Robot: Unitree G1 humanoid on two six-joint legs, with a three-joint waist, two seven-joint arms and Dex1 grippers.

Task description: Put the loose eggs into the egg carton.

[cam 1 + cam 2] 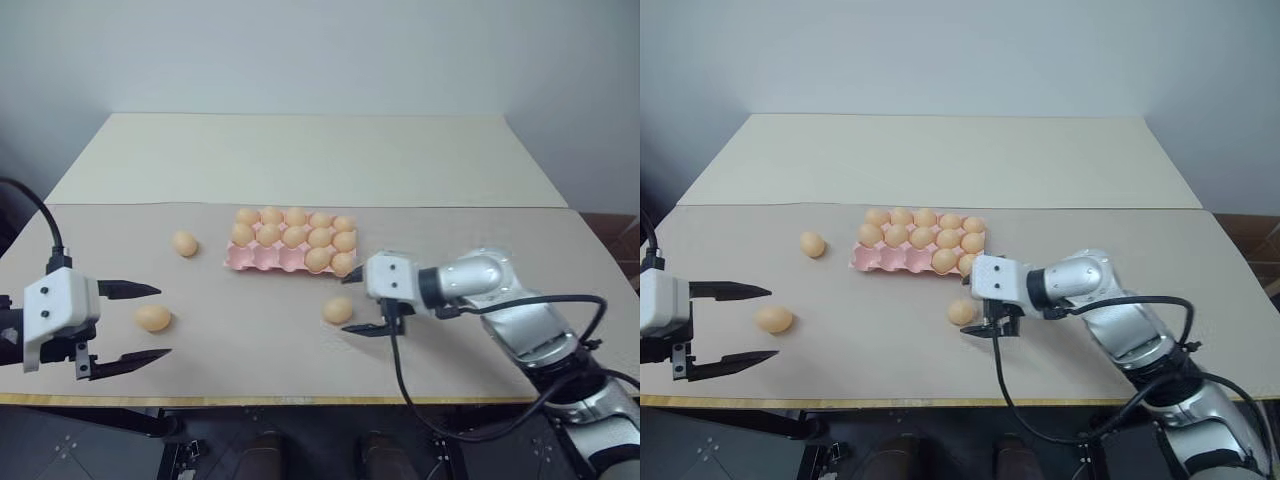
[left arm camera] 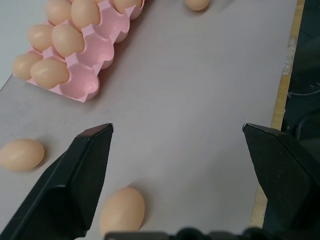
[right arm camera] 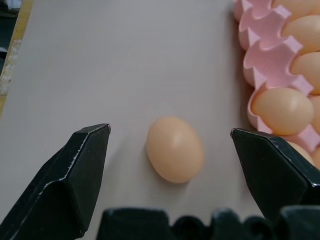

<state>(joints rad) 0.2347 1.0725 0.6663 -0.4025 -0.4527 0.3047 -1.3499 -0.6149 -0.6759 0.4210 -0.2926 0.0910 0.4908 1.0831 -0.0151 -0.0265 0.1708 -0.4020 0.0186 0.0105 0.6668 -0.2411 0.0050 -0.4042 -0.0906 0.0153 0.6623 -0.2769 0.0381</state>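
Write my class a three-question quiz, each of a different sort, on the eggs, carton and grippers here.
1. How many light orange-tan oval eggs lie loose on the beige table?
2. True or false: the right gripper is shut on an egg.
3. Which row of the pink moulded egg carton has empty cups: a) nearest the robot, b) middle, c) farthest?

Key:
1. Three.
2. False; it is open, like the left gripper.
3. a

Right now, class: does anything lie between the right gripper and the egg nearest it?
No. The right gripper is open with the egg lying on bare table between its fingers; nothing blocks it.
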